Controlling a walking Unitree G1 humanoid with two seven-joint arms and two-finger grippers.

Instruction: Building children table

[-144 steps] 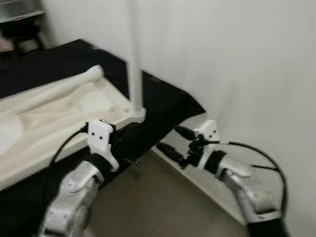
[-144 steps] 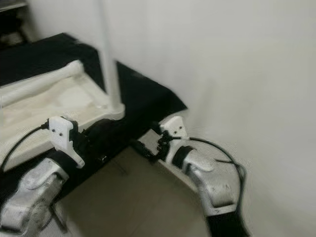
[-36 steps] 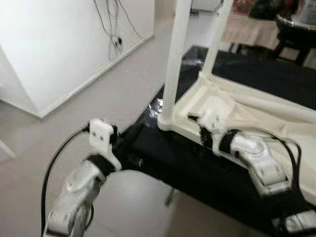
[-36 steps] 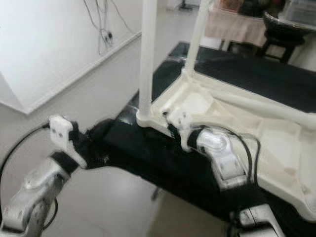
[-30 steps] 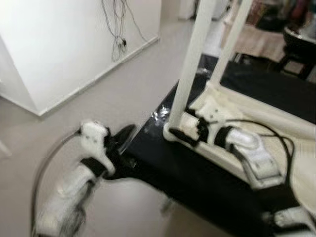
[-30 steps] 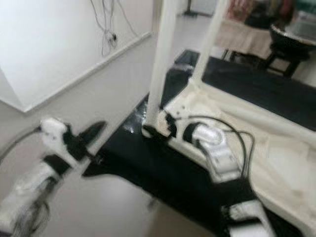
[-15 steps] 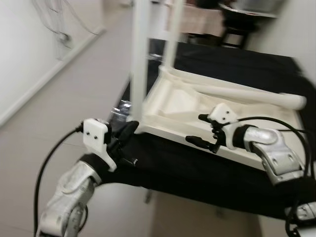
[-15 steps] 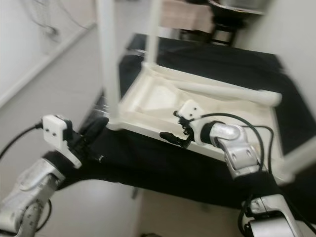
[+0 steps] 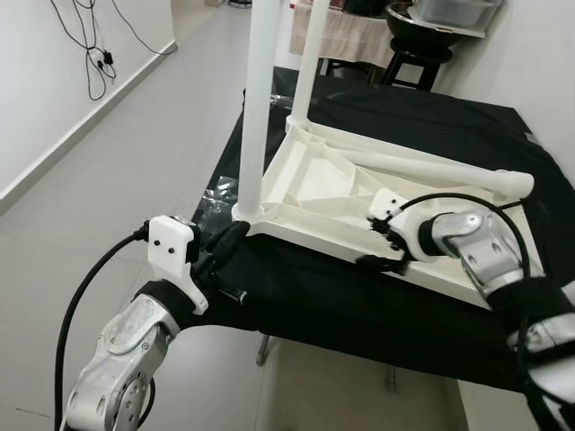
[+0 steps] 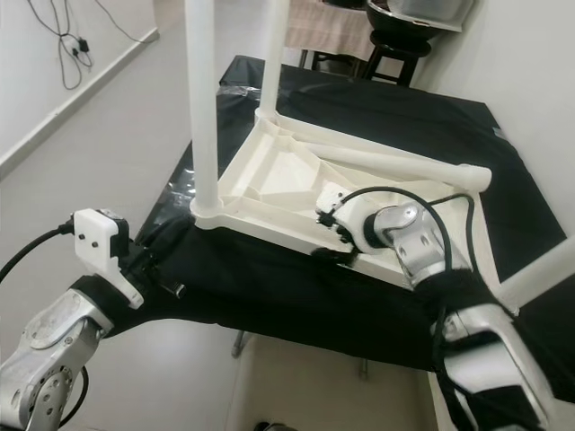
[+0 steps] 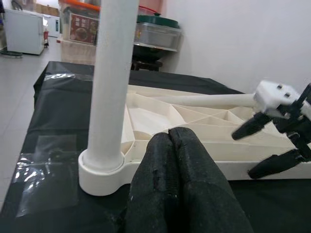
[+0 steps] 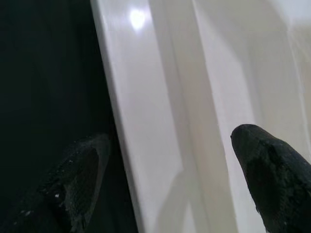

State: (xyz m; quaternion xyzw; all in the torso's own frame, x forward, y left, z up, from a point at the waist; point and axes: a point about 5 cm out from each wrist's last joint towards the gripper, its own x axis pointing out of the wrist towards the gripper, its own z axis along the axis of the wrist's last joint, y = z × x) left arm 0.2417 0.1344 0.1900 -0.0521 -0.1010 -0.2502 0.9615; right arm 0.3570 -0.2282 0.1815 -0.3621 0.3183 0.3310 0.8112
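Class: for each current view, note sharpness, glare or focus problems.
Eye views: sharp, evenly lit, glare on the plastic film. Left wrist view: left tool close and soft, table leg crisp. Right wrist view: bright glint on the tabletop rim, fingertips blurred.

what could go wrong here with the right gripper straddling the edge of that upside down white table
The right gripper is open, its fingers astride the white tabletop's front rim: a shallow grip might slip off. The tall upright legs could make it tip if lifted. The shut left gripper sits close by the corner leg and might knock it.

A black-covered bench [image 9: 431, 310] carries the upturned white children's table [image 9: 314, 193].
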